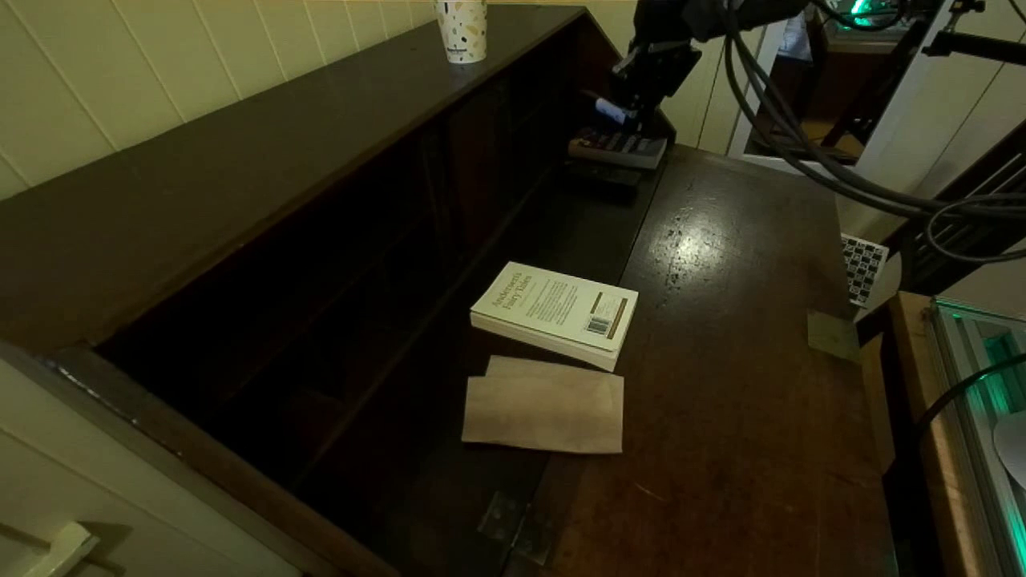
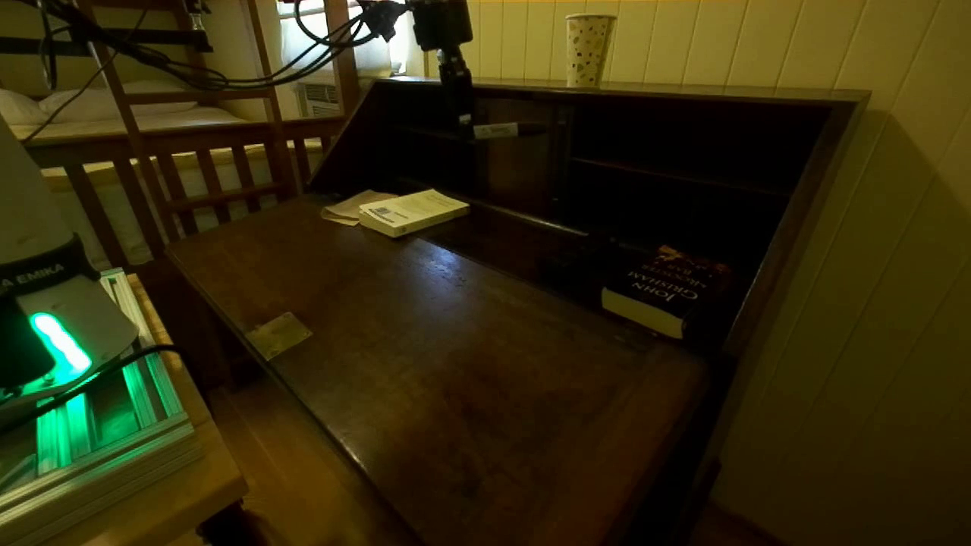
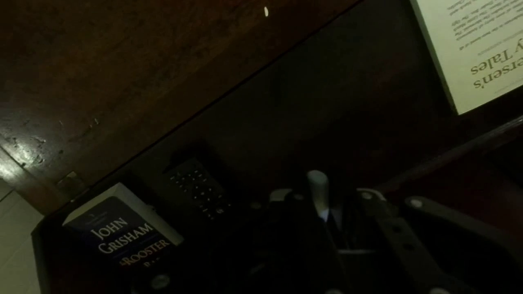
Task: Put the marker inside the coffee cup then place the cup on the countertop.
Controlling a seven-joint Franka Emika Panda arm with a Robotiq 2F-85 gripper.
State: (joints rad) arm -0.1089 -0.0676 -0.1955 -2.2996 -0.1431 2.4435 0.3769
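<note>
The gripper (image 2: 465, 123) is clamped on the marker (image 2: 497, 130), which sticks out sideways in mid-air in an exterior view, its pale barrel next to the fingers and its dark end farther out; the coffee cup (image 1: 463, 34) stands upright on the raised ledge (image 1: 304, 128) along the wall, well apart from the countertop (image 2: 455, 364), while a white book (image 1: 557, 312) lies close beside folded brown paper (image 1: 545, 413), and a keypad with pale keys (image 3: 198, 188) sits near a dark book (image 3: 126, 228)
</note>
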